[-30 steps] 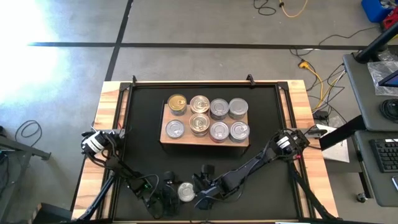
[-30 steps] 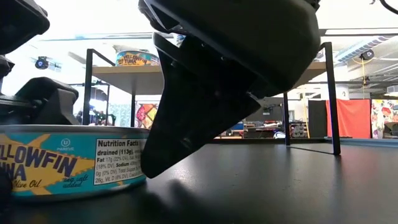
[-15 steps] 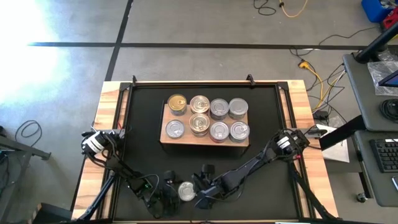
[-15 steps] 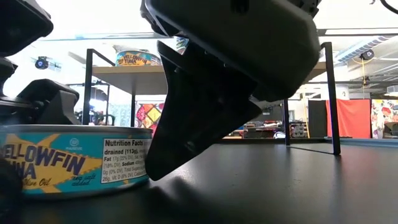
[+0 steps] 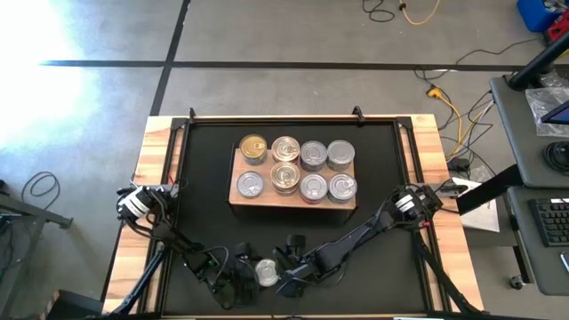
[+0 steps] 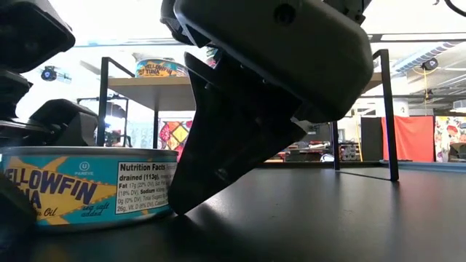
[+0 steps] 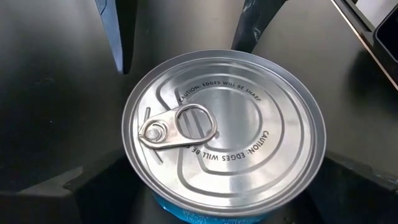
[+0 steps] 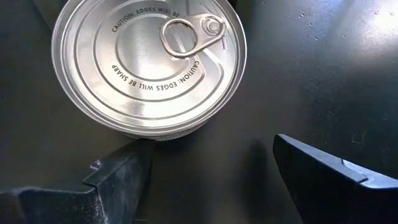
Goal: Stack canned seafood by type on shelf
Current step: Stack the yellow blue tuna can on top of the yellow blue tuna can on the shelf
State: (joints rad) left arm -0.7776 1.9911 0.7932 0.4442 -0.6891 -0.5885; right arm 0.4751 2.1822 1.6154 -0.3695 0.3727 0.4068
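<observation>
One canned seafood tin (image 5: 265,271) with a silver pull-tab lid and a blue and yellow label (image 6: 73,193) stands upright on the black mat near the table's front edge. My left gripper (image 5: 236,277) is open, with one finger (image 7: 68,183) on each side of the tin. My right gripper (image 8: 211,162) is open on the tin's right, and the tin lies beyond its fingertips. One right finger's tip (image 6: 178,204) rests on the mat beside the tin's wall. Several more tins stand on the shelf (image 5: 237,166). My left gripper's fingers stand level beside the tin's wall, coming from the table's left; I cannot tell whether they touch it. My right gripper slants down from the right, and one fingertip (image 8: 140,152) is right at the tin's lower wall (image 8: 155,134); whether it touches I cannot tell.
The shelf stands on black legs (image 6: 384,113) at the middle of the mat, its top filled with two rows of tins. Bare black mat (image 5: 373,258) lies to the right of the grippers and between them and the shelf. The wooden table rim (image 5: 151,169) frames the mat.
</observation>
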